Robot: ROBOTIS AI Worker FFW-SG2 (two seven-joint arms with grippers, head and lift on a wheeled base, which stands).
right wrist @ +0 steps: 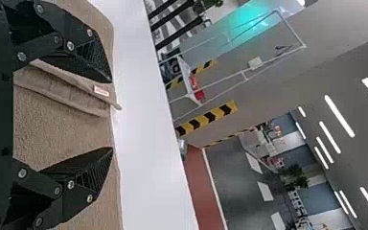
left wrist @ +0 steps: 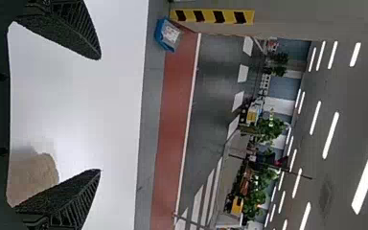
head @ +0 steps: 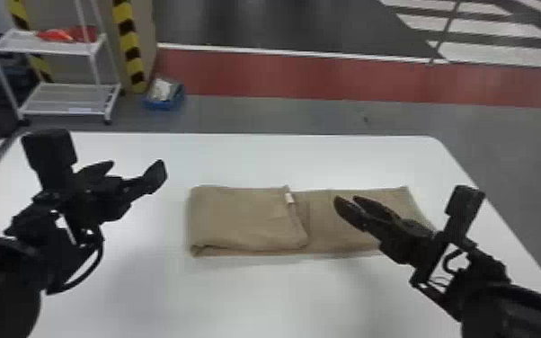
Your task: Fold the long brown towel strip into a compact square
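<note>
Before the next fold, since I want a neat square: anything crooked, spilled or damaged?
On the long brown towel strip, the folded-over end by the small white tag lies slanted, its layers not lined up. I see no spill or damage.

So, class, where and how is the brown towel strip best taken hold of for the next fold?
Probably at the brown towel strip's right end, coming from the right, one fingertip slipped under the edge: that end lies flat on the table, while the left part is already folded over.
</note>
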